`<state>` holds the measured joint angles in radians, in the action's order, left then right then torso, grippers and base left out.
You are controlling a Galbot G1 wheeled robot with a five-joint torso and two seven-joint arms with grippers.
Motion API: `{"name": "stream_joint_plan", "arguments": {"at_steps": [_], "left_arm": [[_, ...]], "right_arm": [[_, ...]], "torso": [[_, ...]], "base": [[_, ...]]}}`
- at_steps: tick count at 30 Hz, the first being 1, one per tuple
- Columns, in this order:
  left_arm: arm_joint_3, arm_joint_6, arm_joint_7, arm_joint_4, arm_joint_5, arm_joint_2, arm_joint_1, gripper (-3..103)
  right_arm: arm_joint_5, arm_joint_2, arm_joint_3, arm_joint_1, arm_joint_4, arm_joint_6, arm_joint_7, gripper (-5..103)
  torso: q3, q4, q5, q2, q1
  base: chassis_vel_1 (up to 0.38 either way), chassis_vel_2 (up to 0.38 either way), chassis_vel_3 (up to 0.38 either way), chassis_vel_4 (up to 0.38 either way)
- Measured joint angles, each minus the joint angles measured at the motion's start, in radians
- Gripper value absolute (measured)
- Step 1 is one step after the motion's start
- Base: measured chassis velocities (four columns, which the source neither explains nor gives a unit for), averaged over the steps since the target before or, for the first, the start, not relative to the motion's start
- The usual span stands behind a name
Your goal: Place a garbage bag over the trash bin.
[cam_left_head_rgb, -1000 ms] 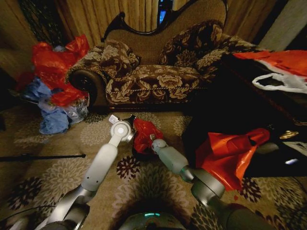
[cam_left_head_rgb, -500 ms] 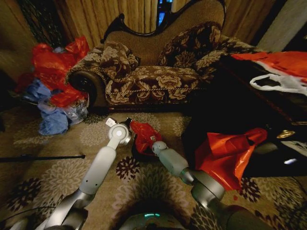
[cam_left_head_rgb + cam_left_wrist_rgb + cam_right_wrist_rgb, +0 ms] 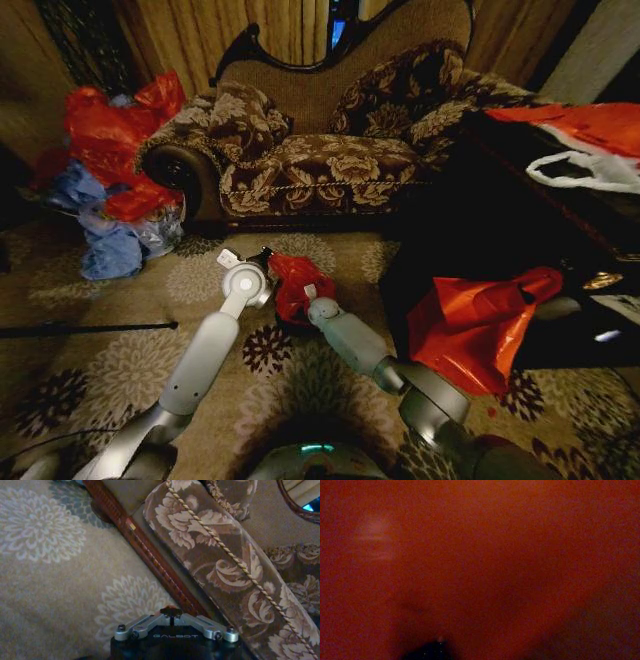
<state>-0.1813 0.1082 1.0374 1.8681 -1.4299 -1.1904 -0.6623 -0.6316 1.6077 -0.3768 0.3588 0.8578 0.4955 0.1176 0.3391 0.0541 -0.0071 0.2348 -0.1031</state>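
Nearest in the head view, both arms are being stretched forward over the flowered carpet [image 3: 120, 340] toward its middle. The left gripper [image 3: 262, 262] is being held at the far-left corner of the garbage bag [image 3: 293, 282], and the right gripper [image 3: 305, 295] is being pressed against the bag's near-right side. The fingers of the left gripper are closed, but whether those of the right are open or closed cannot be told, as they are being hidden by the wrist and the red plastic. In the right wrist view the lens is being covered at close range by the red bag [image 3: 480, 555]. The bag is being bunched over the trash bin [image 3: 292, 322], of which just a dark sliver is being shown beneath the plastic, on the carpet in front of the sofa [image 3: 330, 160]. In the left wrist view the sofa's wooden base rail [image 3: 150, 558] and corded cushion edge are being faced by the left gripper's body. To the right, a larger red-orange bag [image 3: 470, 320] is being draped over dark furniture. Farther off, at the carpet's far-left corner, a heap of red and blue bags [image 3: 110, 170] is being piled beside the sofa arm.
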Motion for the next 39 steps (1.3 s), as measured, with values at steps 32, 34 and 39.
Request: {"name": "stream_joint_plan", "arguments": {"at_steps": [32,34,39], "left_arm": [[0.001,0.001,-0.034,0.054,0.031,0.012,-0.022,0],[-0.003,0.001,-0.046,0.054,0.036,0.012,-0.023,0],[-0.004,0.0,-0.067,0.045,0.046,0.009,-0.017,0]], "right_arm": [[-0.245,-0.027,-0.024,0.014,0.243,0.051,0.189,100],[-0.275,-0.032,-0.017,0.017,0.25,0.048,0.189,100],[-0.389,-0.043,0.005,0.029,0.306,0.056,0.24,100]], "torso": [[-0.001,0.0003,-0.0001,0.001,0.001],[-0.001,0.0002,-0.0003,0.001,0.001],[-0.001,0.0003,-0.0001,0.001,0.001]], "base": [[0.0,0.0,0.0,0.0],[0.0,0.0,0.0,0.0],[0.0,0.0,0.0,0.0]]}}
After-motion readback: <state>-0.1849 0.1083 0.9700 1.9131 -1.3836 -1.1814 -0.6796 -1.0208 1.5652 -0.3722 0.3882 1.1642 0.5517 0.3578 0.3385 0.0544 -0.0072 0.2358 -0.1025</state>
